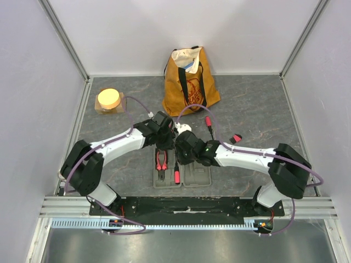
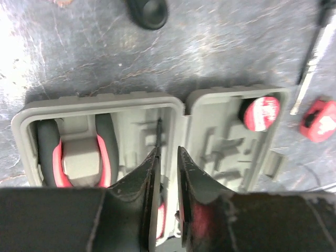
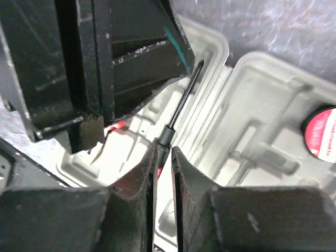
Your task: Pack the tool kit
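The grey tool kit case (image 1: 196, 176) lies open near the table's front edge. Red-and-black pliers (image 2: 79, 157) sit in its left half, and a round red tape measure (image 2: 261, 113) sits in its right half. A red-handled screwdriver (image 1: 176, 175) lies along the hinge side of the left half, its black shaft (image 3: 184, 97) pointing away. My left gripper (image 2: 168, 149) hovers over the screwdriver's shaft, jaws slightly apart. My right gripper (image 3: 164, 149) is open by a narrow gap at the screwdriver's collar, close beside the left gripper (image 3: 105, 68).
A second screwdriver (image 1: 208, 123) and a small red tool (image 1: 236, 138) lie on the table behind the case. The mustard tote bag (image 1: 189, 79) stands at the back centre, and a yellow-topped block (image 1: 108, 99) sits at the back left.
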